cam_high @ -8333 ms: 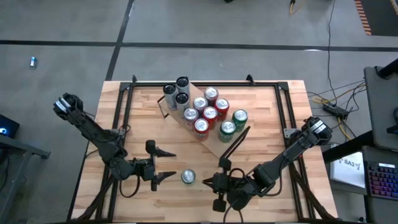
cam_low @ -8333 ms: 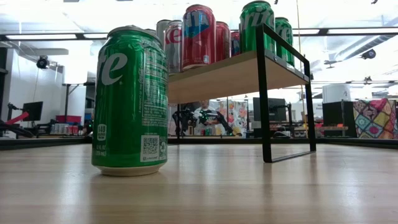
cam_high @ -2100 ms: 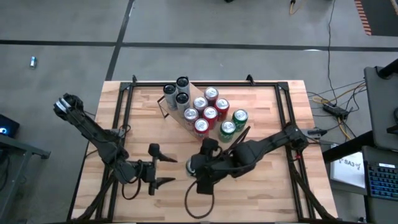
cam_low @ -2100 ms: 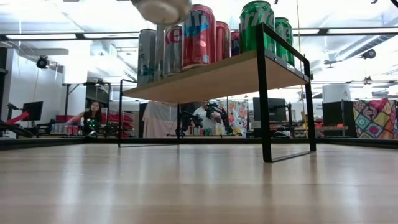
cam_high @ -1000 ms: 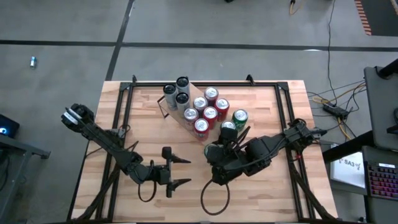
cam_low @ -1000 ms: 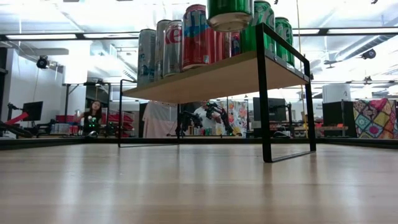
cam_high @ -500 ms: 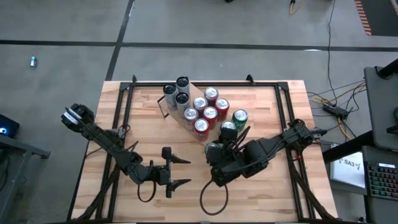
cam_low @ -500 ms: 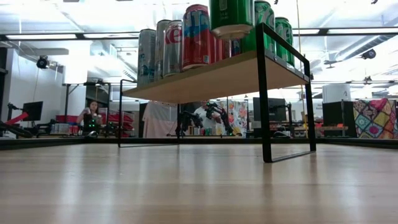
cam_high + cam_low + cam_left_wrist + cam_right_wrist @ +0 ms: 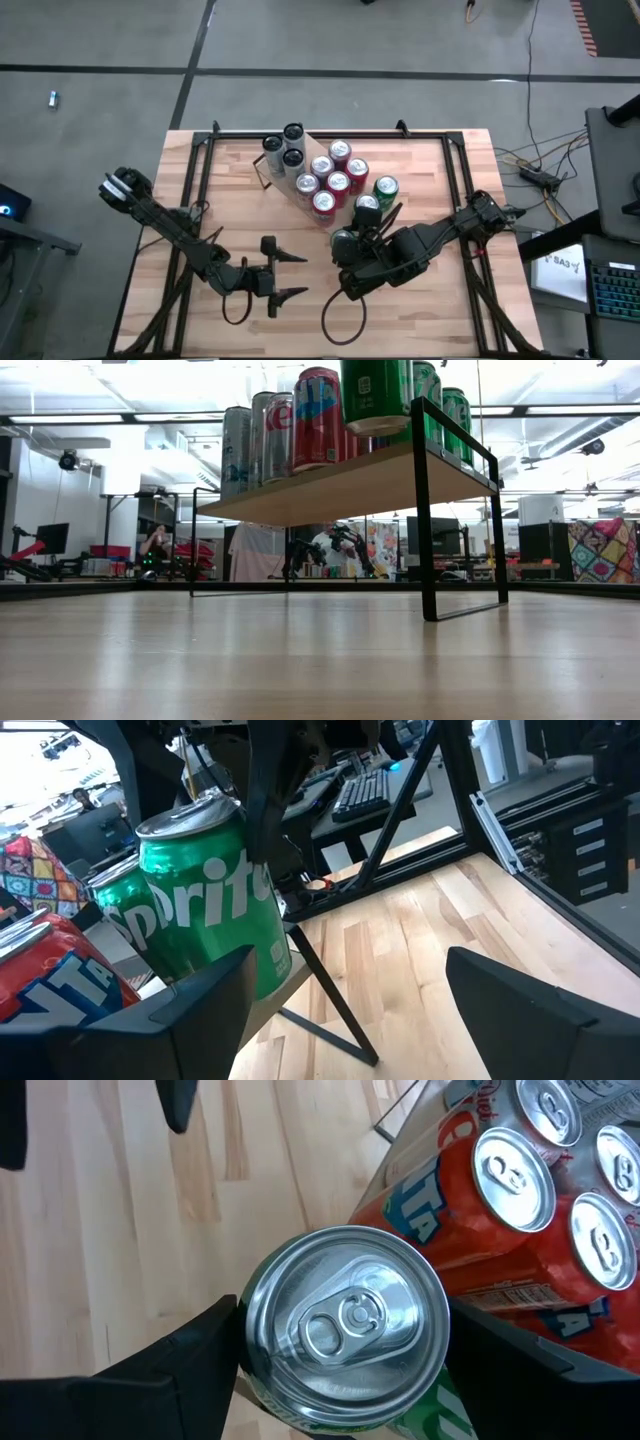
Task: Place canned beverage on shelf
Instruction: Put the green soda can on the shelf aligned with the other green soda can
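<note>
A green can [image 9: 345, 1320] is being gripped upright by the right end effector [image 9: 347, 250] at the front corner of the shelf [image 9: 340, 485], beside the red cans [image 9: 337, 184], while the left end effector [image 9: 283, 274] is being held wide open and empty above the table [image 9: 240, 190].

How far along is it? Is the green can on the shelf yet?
Almost. Done: other cans stand on the shelf. In hand: the right gripper holds the green can just above the shelf's end. Left: set it down, let go. The left gripper waits open.
</note>
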Controlling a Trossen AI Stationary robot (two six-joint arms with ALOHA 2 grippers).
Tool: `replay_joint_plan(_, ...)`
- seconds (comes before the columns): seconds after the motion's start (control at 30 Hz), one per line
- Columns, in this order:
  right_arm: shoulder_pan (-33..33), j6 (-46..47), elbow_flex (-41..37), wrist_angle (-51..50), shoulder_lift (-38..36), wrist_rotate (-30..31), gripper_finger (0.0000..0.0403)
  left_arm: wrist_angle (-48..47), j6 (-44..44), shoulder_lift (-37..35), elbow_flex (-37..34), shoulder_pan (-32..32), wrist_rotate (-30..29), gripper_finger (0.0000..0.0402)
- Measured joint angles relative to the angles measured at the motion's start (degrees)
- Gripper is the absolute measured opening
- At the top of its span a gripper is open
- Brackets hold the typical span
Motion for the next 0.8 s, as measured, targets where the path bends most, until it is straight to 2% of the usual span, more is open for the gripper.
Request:
replay_joint_plan(0.2,-0.02,0.57,-2.51,1.16,-0.38,-0.07,0.0289,3.99,-0.99,3.13,-0.02,0.92,1.87,0.0310)
replay_joint_plan(0.5,-0.38,1.68,-4.24,1.77,-0.40,0.25,0.0290,14.50,-1.15,12.20,0.13,3.49,2.31,0.0310)
replay_joint_plan(0.8,-0.86,1.40,-4.35,1.58,-0.46,0.40,0.0294,15.87,3.16,19.39,6.29,6.30,2.34,0.0289)
